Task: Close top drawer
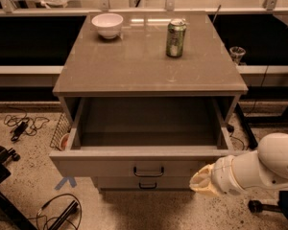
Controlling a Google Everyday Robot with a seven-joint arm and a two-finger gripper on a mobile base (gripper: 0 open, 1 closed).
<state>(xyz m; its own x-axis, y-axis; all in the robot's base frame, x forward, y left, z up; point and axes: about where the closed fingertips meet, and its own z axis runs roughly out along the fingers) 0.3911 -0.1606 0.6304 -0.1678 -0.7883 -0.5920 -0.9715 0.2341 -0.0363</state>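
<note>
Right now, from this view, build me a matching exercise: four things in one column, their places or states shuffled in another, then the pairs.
1 bowl
2 can
3 top drawer
4 gripper

A pulled out, open
B low, by the top drawer's right front end
C cabinet top, back left
D cabinet top, back, right of centre

Pairs: 1-C, 2-D, 3-A, 4-B

The pale cream gripper, at lower right, hides the right end of the wide grey-brown top drawer; its white rounded arm is cut off by the right edge. Beneath, a shallower drawer shows only a strip
</note>
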